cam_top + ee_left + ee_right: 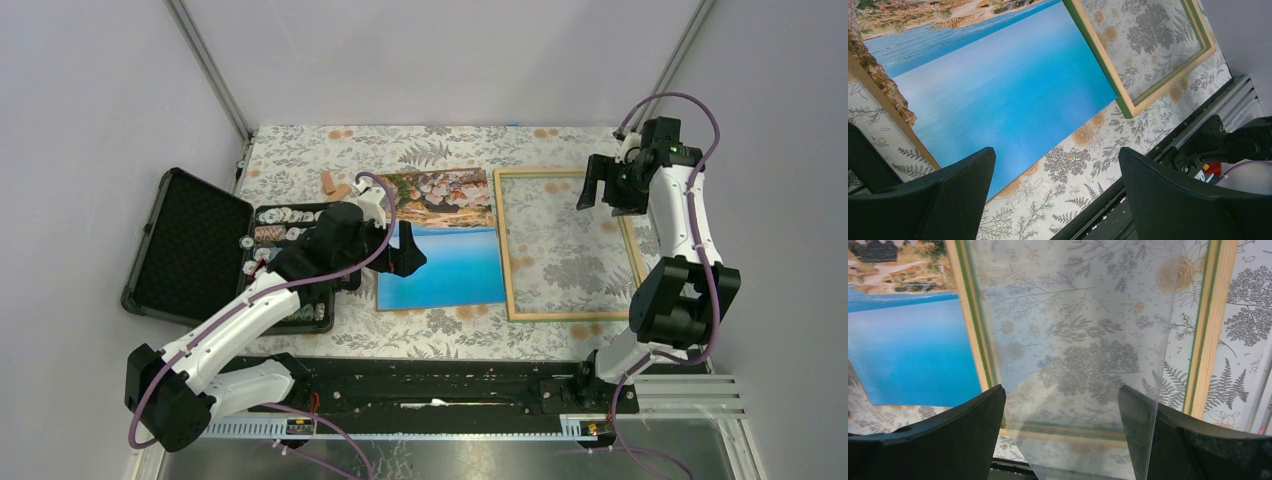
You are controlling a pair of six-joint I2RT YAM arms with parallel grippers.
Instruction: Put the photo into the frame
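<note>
The photo [440, 250] lies flat in the middle of the table, blue sea near me and rocky coast at the far end. It also shows in the left wrist view [998, 85] and the right wrist view [908, 350]. The frame [570, 245] lies flat just right of it, wood and green rails [1098, 55] [1213, 315] around bare tablecloth. My left gripper [408, 250] [1057, 152] is open and empty above the photo's left near part. My right gripper [598, 195] [1061, 388] hangs open above the frame's far right. A clear sheet [1073, 340] stands between its fingers, one edge against the right finger.
An open black case [190, 250] with poker chips [285, 225] lies left of the photo, under my left arm. A thin tan strip [878, 100] runs along the photo's left edge. The black rail [440, 385] runs along the near table edge.
</note>
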